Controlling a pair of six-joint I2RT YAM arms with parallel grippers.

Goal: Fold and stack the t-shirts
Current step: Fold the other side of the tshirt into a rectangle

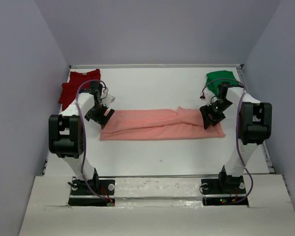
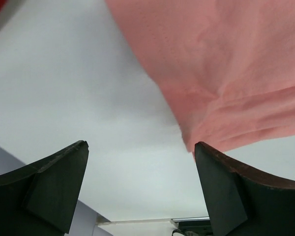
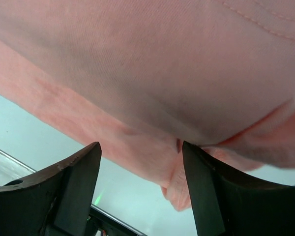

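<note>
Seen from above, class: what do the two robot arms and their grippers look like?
Both the left arm and right arm have white links, blocky black joint housings and a looping purple cable. The left gripper and right gripper have black wedge-shaped fingers.

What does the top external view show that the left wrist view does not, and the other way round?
Only the top external view shows the whole salmon-pink shirt as a long folded band, the green shirt at the far right corner, and the right pincer at the band's right end. Only the left wrist view shows up close that the left pincer is open, with nothing between its fingers. Both show the salmon-pink shirt lying on the white table.
</note>
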